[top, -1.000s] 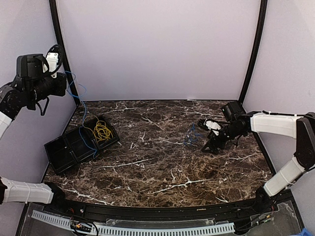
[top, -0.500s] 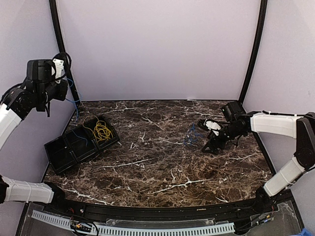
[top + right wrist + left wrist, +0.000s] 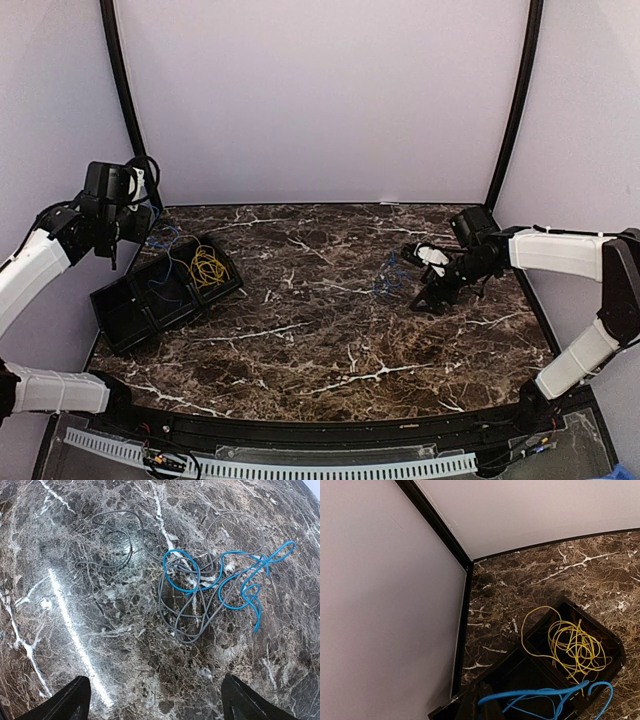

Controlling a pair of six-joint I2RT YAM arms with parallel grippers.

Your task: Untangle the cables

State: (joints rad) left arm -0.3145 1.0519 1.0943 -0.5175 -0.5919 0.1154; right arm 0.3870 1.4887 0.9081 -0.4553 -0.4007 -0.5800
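My left gripper (image 3: pixel 140 228) hangs over the far left corner, well above the black tray (image 3: pixel 118 303). In the left wrist view its fingers (image 3: pixel 490 709) are pressed together on a blue cable (image 3: pixel 540 694), which loops down over the tray's middle compartment. A bundle of yellow cable (image 3: pixel 207 266) lies in the tray's right compartment, also seen in the left wrist view (image 3: pixel 575 647). A tangle of blue and grey cables (image 3: pixel 388 275) lies on the marble at centre right. My right gripper (image 3: pixel 418 277) is open just right of it, its jaws wide apart near the tangle (image 3: pixel 200 585).
The tray has three compartments and sits askew by the left wall, its rim (image 3: pixel 600 629) dark. Black frame posts (image 3: pixel 120 90) stand at both back corners. The grey wall (image 3: pixel 385 605) is close on my left gripper's left.
My left arm has come down from high by the left post to still well above the tray, carrying the blue cable with it. The right arm has not moved.
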